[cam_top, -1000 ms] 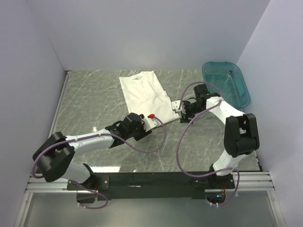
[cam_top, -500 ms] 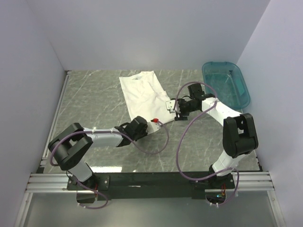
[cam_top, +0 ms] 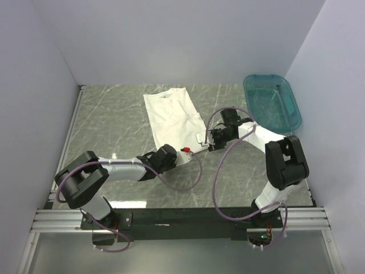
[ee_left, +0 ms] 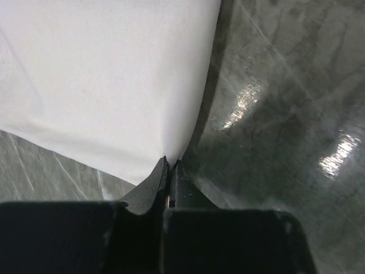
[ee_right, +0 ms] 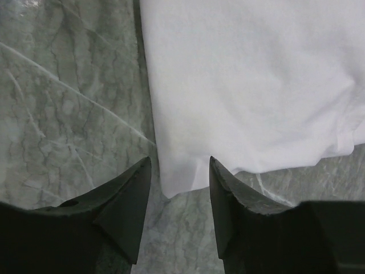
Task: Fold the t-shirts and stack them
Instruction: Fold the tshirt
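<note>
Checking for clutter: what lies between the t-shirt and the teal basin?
Top view: bare marble table, crossed by the right arm's wrist and its purple cable loop.
</note>
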